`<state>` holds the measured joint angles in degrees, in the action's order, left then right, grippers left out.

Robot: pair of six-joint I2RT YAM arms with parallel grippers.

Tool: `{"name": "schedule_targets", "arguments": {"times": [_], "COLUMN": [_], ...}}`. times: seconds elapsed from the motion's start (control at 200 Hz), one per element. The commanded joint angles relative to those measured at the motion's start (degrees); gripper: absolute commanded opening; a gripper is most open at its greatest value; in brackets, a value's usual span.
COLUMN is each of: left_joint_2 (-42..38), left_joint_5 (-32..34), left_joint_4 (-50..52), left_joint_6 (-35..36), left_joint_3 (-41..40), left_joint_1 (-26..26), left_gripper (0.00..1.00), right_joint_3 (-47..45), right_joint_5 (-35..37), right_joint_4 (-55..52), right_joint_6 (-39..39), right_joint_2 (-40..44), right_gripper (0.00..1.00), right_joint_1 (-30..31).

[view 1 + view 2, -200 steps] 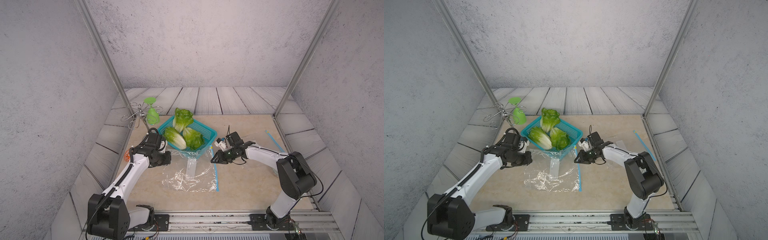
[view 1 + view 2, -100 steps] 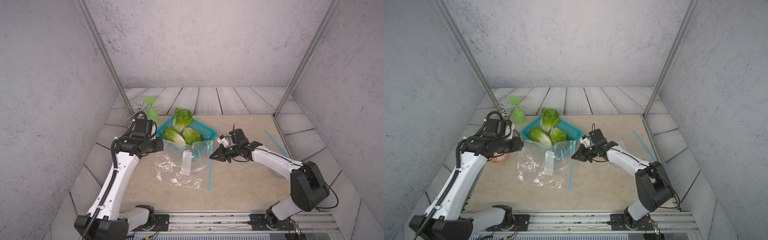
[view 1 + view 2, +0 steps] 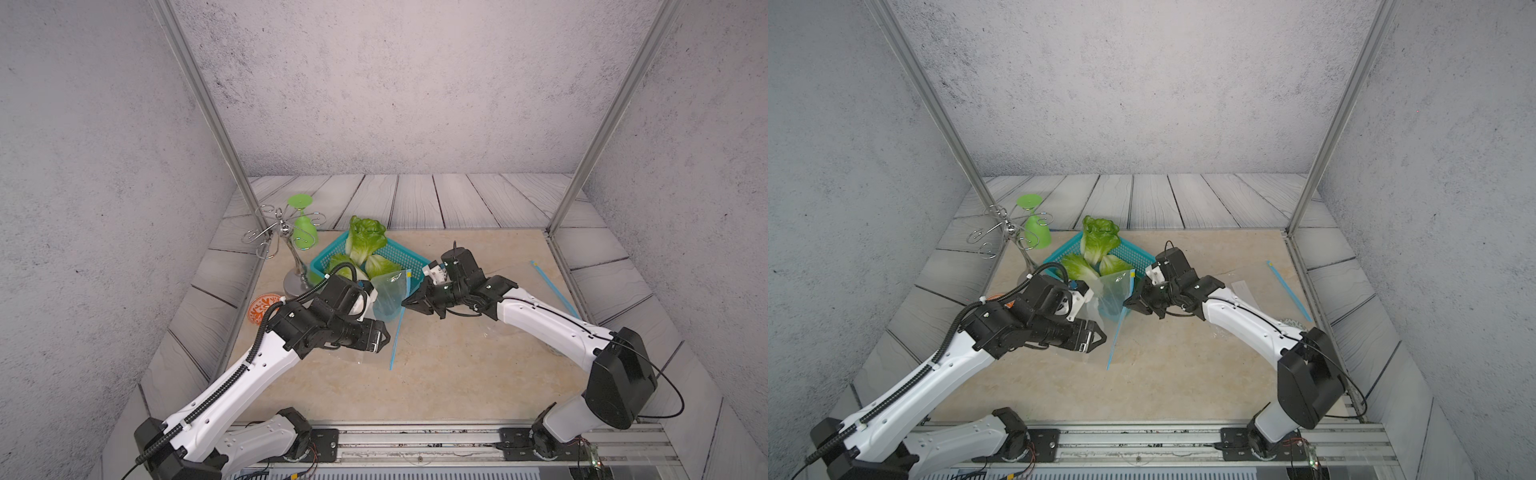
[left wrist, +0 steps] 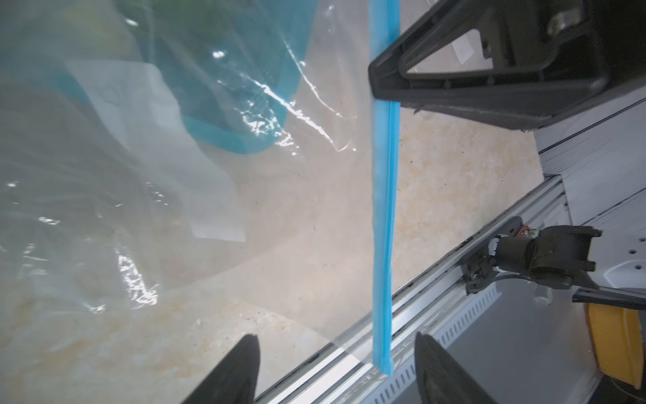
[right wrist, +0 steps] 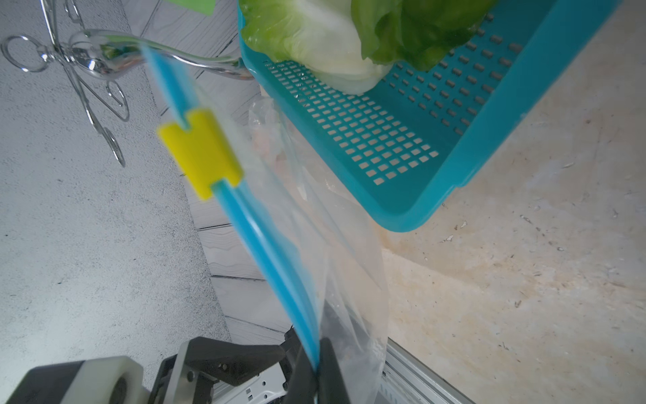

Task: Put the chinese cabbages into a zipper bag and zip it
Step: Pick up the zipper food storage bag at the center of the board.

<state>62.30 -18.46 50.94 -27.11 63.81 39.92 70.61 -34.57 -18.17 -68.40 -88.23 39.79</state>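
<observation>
Pinching zipper bag (image 3: 386, 297) by blue strip (image 4: 382, 210) in right end effector (image 3: 405, 305), propping mouth up near chinese cabbages (image 3: 365, 241) for loading; holding left end effector (image 3: 383, 337) wide, empty.

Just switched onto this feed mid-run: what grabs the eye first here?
The clear bag hangs mid-table, pinched by its blue zip strip in the shut right gripper. Right behind it, three bright green cabbages sit in a teal basket, none bagged yet. The left gripper stands open around the strip's lower end, apparently not touching it.
</observation>
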Motion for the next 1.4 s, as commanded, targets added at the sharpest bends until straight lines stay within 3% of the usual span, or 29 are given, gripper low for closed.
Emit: {"name": "schedule_targets", "arguments": {"times": [0.0,0.285,0.425,0.981,1.391], "left_joint_2": [1.1,4.6,4.2,5.6,6.3], "left_joint_5": [-4.8,-2.9,-0.9,1.2,2.6], "left_joint_4": [-8.2,-7.8,-7.4,-10.5,-15.0], "left_joint_6": [-1.2,3.4,4.7,5.2,3.3], "left_joint_3": [-0.8,-1.1,-2.0,-3.6,-6.6], "left_joint_1": [0.4,0.4,0.2,0.3,0.8], "left_gripper": [0.68,0.36,0.30,0.35,0.31], "right_joint_3": [2.0,2.2,2.1,0.6,-1.6], "right_joint_5": [1.9,1.5,1.4,1.9,2.7], "right_joint_4": [-2.0,-2.2,-2.2,-1.0,2.5], "right_joint_6": [-0.7,0.1,0.4,-1.2,-6.1], "right_joint_2": [-1.0,-1.4,-1.4,-1.5,-1.6], "right_gripper": [0.03,0.03,0.03,0.04,0.04], "right_joint_1": [1.4,2.0,2.1,2.2,2.3]}}
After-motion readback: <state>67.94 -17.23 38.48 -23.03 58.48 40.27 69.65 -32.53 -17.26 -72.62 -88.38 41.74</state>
